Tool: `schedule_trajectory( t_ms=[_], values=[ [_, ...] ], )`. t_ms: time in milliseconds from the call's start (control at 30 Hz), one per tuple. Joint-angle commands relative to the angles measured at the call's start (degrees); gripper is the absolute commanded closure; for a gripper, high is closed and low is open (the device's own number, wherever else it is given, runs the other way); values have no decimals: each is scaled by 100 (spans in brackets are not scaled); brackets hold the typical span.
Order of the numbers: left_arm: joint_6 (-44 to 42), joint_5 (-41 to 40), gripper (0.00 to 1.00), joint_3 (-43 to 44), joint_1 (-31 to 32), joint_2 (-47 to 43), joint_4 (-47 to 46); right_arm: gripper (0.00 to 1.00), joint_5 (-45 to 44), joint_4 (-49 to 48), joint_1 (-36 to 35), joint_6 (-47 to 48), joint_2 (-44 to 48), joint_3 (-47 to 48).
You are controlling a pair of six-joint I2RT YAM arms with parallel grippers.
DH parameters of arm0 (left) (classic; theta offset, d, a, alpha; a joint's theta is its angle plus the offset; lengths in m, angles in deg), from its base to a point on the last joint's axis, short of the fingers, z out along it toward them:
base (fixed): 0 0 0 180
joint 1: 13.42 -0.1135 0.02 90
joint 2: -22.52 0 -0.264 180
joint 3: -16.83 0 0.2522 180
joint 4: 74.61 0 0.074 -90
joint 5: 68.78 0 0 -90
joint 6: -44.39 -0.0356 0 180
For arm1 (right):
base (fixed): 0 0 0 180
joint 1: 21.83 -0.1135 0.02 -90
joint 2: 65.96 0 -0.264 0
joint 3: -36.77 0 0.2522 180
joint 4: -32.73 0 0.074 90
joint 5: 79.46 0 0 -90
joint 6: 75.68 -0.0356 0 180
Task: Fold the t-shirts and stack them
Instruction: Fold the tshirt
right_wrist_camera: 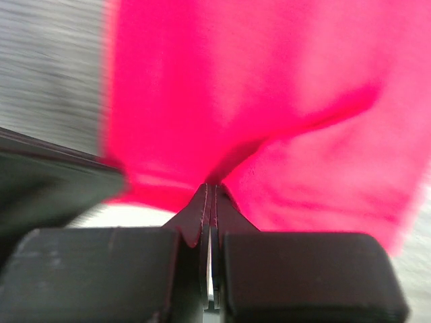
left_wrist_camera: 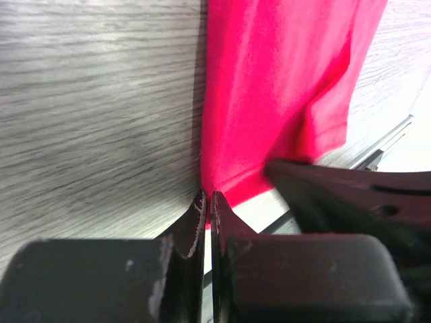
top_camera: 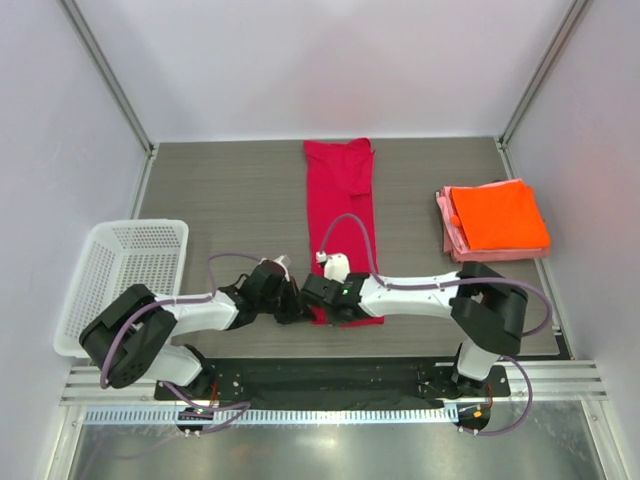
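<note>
Done: orange t-shirt (top_camera: 498, 215) folded atop pink t-shirt (top_camera: 443, 225), right of crimson t-shirt (top_camera: 340, 200). Pending: crimson strip, unstacked; my left claw (left_wrist_camera: 207, 202) and right claw (right_wrist_camera: 210, 192) both pinch its near hem.

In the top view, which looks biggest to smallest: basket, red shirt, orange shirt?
1. The basket and red shirt: about alike, each partly covered, so no ranking between them.
2. The orange shirt: clearly smallest.

text: none legible | labels: none | numbers: none
</note>
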Motion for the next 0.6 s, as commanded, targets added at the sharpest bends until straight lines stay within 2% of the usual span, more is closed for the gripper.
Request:
schedule_trajectory(
  t_ms=[0, 200, 267, 300, 433, 567],
  values=[
    [-51, 38, 100, 33, 22, 17, -147, 99, -493, 603, 27, -430, 640, -463],
    [-95, -6, 100, 16, 22, -89, -24, 98, -801, 1139, 89, -1009, 1387, -1210],
    [-95, 3, 100, -2, 22, -106, -24, 94, -907, 1315, 106, -1072, 1711, -1334],
    [-87, -6, 100, -2, 22, -115, -24, 91, -942, 1350, 115, -1107, 1826, -1360],
    [-52, -15, 100, -20, 39, -133, -15, 62, -1047, 1394, 194, -1098, 2196, -1413],
    [-25, -15, 100, -11, 48, -133, -6, 60, -1048, 1342, 526, -826, 2346, -1351]
  ],
)
